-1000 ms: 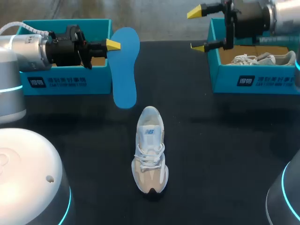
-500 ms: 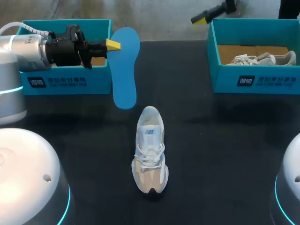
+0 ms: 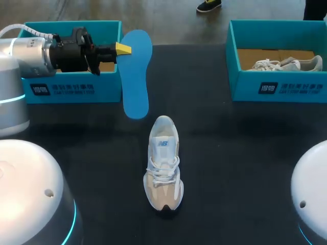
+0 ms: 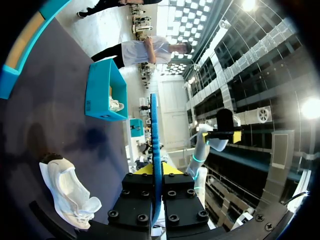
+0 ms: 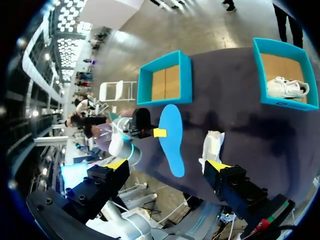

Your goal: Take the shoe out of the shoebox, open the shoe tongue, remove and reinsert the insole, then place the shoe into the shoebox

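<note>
Mid-counter, the shoe point(image 3: 163, 166) waits while my left fingers point(image 3: 122, 49) hold its insole point(image 3: 137, 76) aloft.

On the counter point(image 3: 230, 153), the shoe's long axis runs near to far, toe toward me, opening away. My left fingers are clamped on the insole's edge, up beside the left box point(image 3: 71, 89); the shoe lies nearer me and to their right. The insole runs roughly parallel to the shoe, its broader end seemingly away from me, so I judge it needs turning before reinsertion. My right fingers point(image 5: 166, 165) hang spread and empty, high above; the left arm is nearer.
</note>
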Robot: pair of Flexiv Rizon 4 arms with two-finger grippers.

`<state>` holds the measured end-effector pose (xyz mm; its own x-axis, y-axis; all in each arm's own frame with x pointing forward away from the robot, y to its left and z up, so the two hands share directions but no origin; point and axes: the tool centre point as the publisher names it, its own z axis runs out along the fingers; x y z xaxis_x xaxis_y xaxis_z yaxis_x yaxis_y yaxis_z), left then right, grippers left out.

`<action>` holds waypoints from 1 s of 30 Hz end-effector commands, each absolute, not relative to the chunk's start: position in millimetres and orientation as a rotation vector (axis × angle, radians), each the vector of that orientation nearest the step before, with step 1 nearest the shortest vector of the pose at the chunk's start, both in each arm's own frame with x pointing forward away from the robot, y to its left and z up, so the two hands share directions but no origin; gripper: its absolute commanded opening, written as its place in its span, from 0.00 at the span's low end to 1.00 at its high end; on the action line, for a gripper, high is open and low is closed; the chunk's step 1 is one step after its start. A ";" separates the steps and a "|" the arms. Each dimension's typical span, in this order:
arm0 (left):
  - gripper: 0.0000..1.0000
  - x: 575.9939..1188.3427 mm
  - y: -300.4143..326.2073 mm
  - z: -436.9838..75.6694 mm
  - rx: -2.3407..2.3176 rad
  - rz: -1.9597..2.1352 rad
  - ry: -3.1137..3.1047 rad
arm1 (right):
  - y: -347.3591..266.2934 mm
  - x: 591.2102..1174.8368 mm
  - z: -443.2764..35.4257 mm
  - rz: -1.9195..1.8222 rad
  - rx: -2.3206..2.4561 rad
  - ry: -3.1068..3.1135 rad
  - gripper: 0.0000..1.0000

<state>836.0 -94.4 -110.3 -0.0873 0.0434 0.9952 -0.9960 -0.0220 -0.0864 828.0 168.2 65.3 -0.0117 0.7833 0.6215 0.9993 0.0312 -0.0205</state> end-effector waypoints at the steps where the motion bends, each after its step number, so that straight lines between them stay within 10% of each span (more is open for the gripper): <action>1: 0.00 835.4 -94.5 -109.8 1.152 1.308 -1.231 | 179.3 819.1 73.8 -0.254 -2.079 -2.122 1.00; 30: 0.00 835.4 -94.5 -109.8 1.152 1.308 -1.231 | 269.1 808.1 72.1 -0.063 -2.321 -2.357 1.00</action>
<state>836.5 -94.6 -110.4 -0.0870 0.0446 0.9952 -0.9960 -0.0217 -0.0861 811.4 260.1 70.4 -0.0417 0.9923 0.1162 0.9908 0.0261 0.1325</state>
